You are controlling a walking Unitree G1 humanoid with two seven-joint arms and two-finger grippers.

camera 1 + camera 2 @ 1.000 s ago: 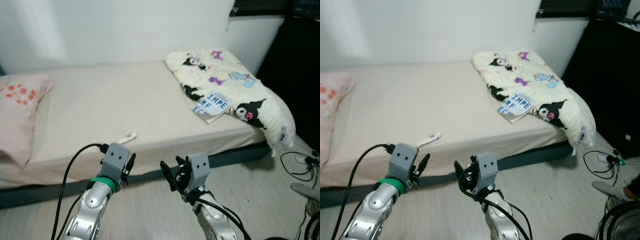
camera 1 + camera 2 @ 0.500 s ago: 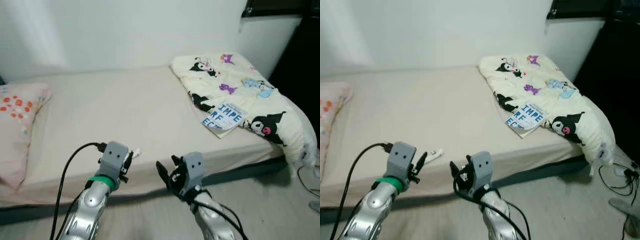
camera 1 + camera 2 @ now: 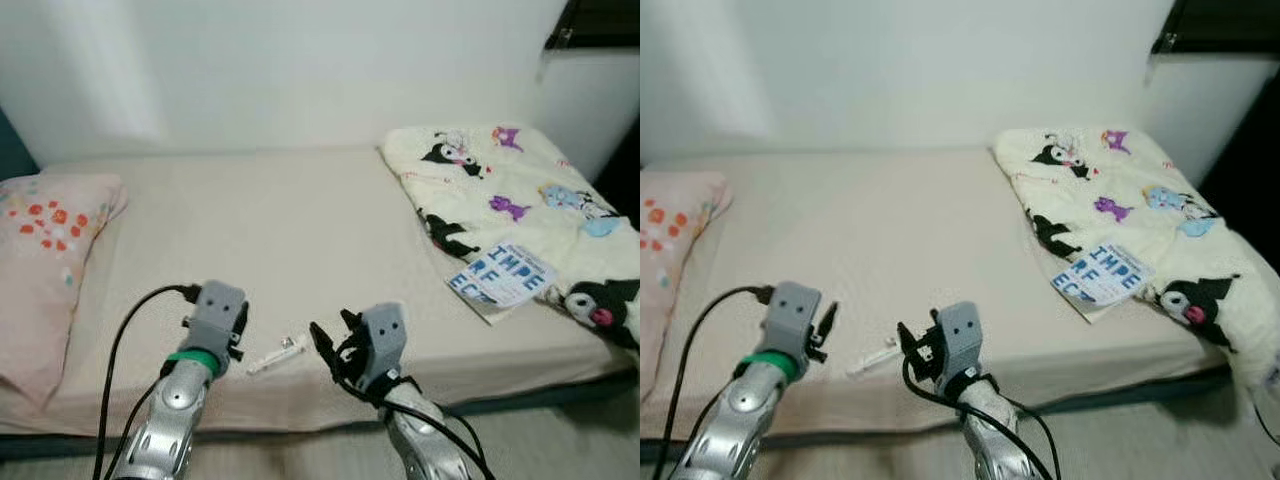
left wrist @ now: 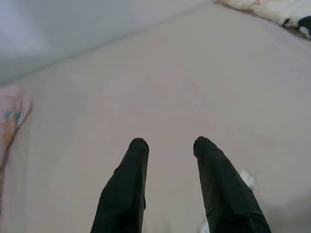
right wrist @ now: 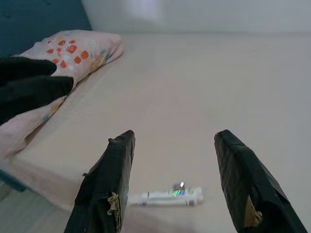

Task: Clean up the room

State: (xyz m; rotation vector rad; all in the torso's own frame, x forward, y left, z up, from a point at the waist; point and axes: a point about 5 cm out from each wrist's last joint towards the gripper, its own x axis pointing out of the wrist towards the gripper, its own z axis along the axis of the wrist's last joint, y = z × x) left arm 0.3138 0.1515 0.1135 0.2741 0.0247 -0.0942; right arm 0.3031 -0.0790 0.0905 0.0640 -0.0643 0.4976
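small white tube [image 3: 277, 355] is seen lying on the bed [image 3: 300, 230] nr its front edge, btwn both grippers. right gripper [image 5: 170, 145] is held wide open just over it. left gripper [image 4: 167, 145] is held apart too, empty, beside the tube.

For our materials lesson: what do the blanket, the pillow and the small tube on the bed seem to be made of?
Blanket: probably fleece, nubbly matt cream with printed cartoons.
Pillow: likely woven cotton, smooth matt pink with orange dots.
Tube: possibly plastic, white with a glossy glint; too small to be sure.

Pink pillow [image 3: 45, 250] with orange flowers, cream cartoon-print blanket [image 3: 520, 210], beige sheet [image 3: 280, 230].
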